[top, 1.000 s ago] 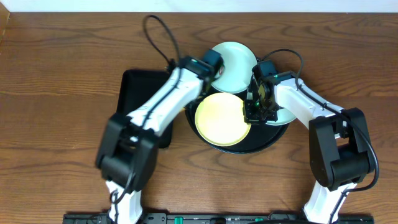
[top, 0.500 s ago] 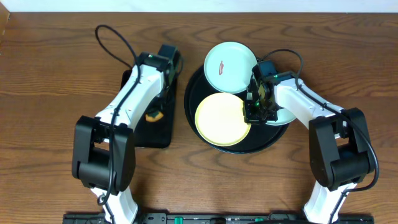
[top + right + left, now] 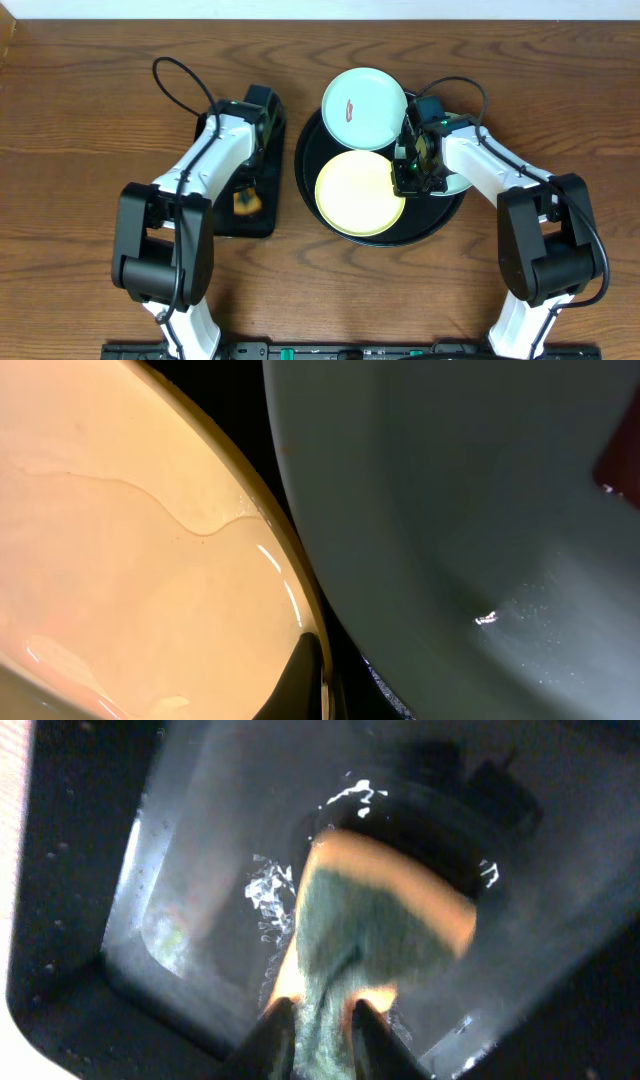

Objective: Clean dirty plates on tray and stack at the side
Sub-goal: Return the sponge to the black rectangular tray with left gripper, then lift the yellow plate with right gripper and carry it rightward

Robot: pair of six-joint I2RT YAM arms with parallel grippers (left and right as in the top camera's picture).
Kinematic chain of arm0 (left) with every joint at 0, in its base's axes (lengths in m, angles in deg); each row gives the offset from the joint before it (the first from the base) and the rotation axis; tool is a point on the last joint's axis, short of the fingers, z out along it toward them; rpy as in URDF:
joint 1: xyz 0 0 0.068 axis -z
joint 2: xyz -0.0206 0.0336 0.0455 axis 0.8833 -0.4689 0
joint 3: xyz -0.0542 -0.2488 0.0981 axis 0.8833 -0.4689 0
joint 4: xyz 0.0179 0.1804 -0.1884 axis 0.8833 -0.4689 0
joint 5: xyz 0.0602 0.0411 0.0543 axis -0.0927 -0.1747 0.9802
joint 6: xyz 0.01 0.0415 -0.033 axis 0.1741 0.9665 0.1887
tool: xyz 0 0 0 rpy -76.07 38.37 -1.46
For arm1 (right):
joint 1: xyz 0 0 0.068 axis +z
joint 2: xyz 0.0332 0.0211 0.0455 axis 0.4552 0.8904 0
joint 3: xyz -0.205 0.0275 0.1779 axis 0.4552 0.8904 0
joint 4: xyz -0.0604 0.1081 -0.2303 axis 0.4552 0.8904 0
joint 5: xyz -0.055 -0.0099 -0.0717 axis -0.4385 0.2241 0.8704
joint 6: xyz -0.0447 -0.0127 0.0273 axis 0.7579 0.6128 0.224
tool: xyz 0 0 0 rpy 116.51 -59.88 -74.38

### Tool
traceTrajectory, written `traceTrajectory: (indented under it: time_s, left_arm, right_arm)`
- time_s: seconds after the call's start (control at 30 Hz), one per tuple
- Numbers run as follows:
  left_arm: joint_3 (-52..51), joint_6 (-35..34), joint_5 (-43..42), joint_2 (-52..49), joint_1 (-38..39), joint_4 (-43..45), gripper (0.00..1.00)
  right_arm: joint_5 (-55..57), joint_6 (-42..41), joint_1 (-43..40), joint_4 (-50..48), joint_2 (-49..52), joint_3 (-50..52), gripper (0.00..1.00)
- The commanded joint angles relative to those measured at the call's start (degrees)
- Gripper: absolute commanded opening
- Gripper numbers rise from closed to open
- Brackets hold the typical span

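On the round black tray (image 3: 302, 170) lie three plates. The pale yellow plate (image 3: 355, 192) is in front, and my right gripper (image 3: 403, 186) is shut on its right rim. In the right wrist view one dark finger (image 3: 303, 672) lies on the wet yellow plate (image 3: 130, 530) at its edge. A mint plate (image 3: 368, 110) with a reddish smear sits at the back on the tray's rim. Another mint plate (image 3: 457, 184) is mostly hidden under the right arm. My left gripper (image 3: 247, 190) holds an orange and green sponge (image 3: 375, 915) down in the rectangular tray.
The smaller rectangular black tray (image 3: 215, 135) lies left of the round one, and its floor (image 3: 200, 870) is wet. The back mint plate (image 3: 480, 510) sits close beside the yellow plate, with a red smear on it. Brown wooden table surrounds both trays.
My left arm swung from the back mint plate over to the rectangular tray, carrying the sponge down into it. The back mint plate shifted slightly left. The right arm stayed put.
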Motion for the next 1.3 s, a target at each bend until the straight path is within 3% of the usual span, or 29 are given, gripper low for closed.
traceTrajectory:
  time_s: [0.0, 0.07, 0.13, 0.2, 0.23, 0.33, 0.6, 0.97, 1.27]
  left_arm:
    - [-0.11, 3.45, -1.57, 2.36, -2.49, -0.48, 0.34]
    - [-0.11, 5.68, -5.38, 4.46, -4.07, -0.74, 0.41]
    - [-0.11, 6.54, -8.39, 7.17, -5.46, -1.03, 0.48]
    - [-0.11, 6.51, -9.33, 10.40, -6.69, -1.62, 0.50]
    - [-0.11, 6.60, -9.31, 11.89, -7.10, -1.90, 0.50]
    - [-0.11, 7.41, -9.31, 17.75, -8.50, -2.64, 0.61]
    - [-0.11, 7.98, -9.27, 27.56, -10.12, -6.03, 0.80]
    - [-0.11, 7.98, -9.27, 28.30, -10.12, -6.25, 0.83]
    - [-0.11, 7.96, -9.27, 28.30, -10.12, -6.25, 0.83]
  right_arm:
    - [3.91, 1.90, 0.09, -1.20, 2.01, 1.31, 0.01]
    - [3.91, 2.12, 0.09, -1.22, 2.01, 1.31, 0.03]
    - [3.91, 2.38, 0.09, -1.73, 2.01, 1.31, 0.15]
    - [3.87, 2.75, 0.11, -2.60, 2.01, 1.31, 0.17]
    - [3.87, 2.75, 0.13, -3.13, 2.01, 1.31, 0.17]
    - [3.37, 3.21, 0.15, -4.61, 2.01, 1.31, 0.01]
    - [-0.28, 4.98, 0.59, -5.07, -2.23, -0.35, 0.01]
    - [5.92, 7.23, 5.75, -13.99, -15.45, -1.18, 0.01]
    - [6.62, 4.63, 15.58, -34.12, -14.69, -1.18, 0.01]
